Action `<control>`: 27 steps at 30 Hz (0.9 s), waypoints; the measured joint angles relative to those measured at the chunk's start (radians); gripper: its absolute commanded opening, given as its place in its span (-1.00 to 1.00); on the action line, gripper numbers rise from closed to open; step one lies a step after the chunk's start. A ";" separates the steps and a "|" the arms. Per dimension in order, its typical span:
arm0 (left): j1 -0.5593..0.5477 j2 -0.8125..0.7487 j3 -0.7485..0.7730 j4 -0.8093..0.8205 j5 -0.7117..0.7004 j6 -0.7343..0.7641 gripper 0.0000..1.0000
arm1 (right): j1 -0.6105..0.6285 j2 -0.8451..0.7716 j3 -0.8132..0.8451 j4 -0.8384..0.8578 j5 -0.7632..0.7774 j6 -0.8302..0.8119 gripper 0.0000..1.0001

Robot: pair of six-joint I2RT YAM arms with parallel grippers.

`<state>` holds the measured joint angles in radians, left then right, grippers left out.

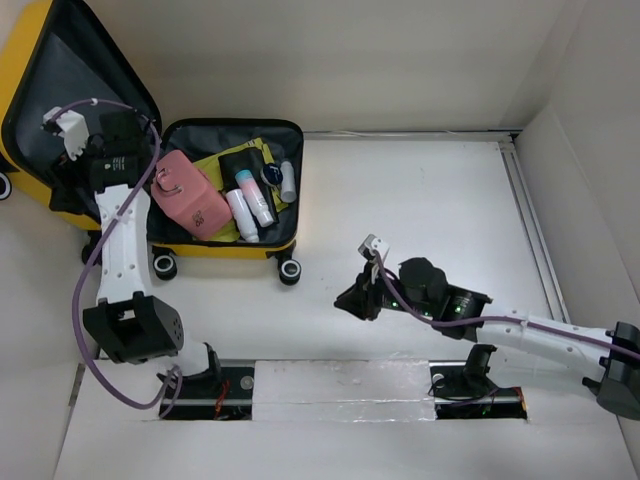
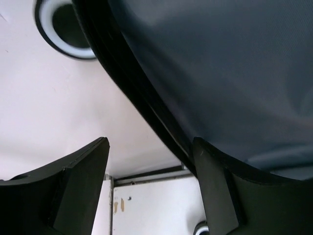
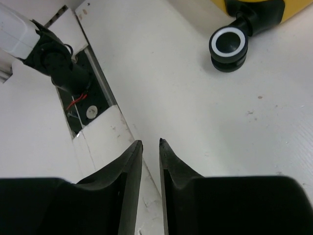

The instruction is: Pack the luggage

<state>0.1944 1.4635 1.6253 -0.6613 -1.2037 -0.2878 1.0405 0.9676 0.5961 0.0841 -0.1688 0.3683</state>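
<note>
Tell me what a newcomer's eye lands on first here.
The large yellow hard-shell suitcase lies open at the far left of the white table, its dark-lined lid raised. In its lower half a pink box-shaped case sits among white bottles. The left arm's fingers stand spread beside the lid's edge; the right arm's fingers, barely apart, hover mid-table.

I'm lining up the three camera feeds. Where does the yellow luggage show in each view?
Top external: luggage upper left, open.
Left wrist: its dark lining fills the upper right.
Right wrist: only a yellow corner at the top right.
Shared landmark: a black-and-white caster wheel shows in all three, perhaps not the same one.
</note>
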 measured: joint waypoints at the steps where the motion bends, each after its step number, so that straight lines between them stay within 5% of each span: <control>1: 0.012 0.008 0.014 0.000 -0.002 0.002 0.31 | 0.000 0.001 -0.006 0.000 -0.001 -0.003 -0.47; 8: 0.050 0.107 0.126 0.009 -0.003 0.006 0.15 | 0.000 0.001 -0.035 -0.002 -0.006 -0.010 -0.42; 18: 0.054 0.174 0.206 -0.024 -0.025 0.023 -0.98 | 0.000 -0.006 -0.040 -0.003 0.016 -0.016 -0.39; 24: -0.016 0.125 0.146 0.087 -0.032 0.041 -1.00 | 0.000 0.039 -0.040 -0.003 0.039 -0.018 -0.39; 27: -0.198 0.061 0.044 0.163 -0.094 0.098 -1.00 | 0.000 0.049 -0.040 -0.003 0.047 -0.017 -0.39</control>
<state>-0.0036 1.5246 1.6691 -0.4980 -1.2976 -0.1898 1.0405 1.0164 0.5560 0.0807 -0.1223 0.3511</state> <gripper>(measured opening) 0.043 0.303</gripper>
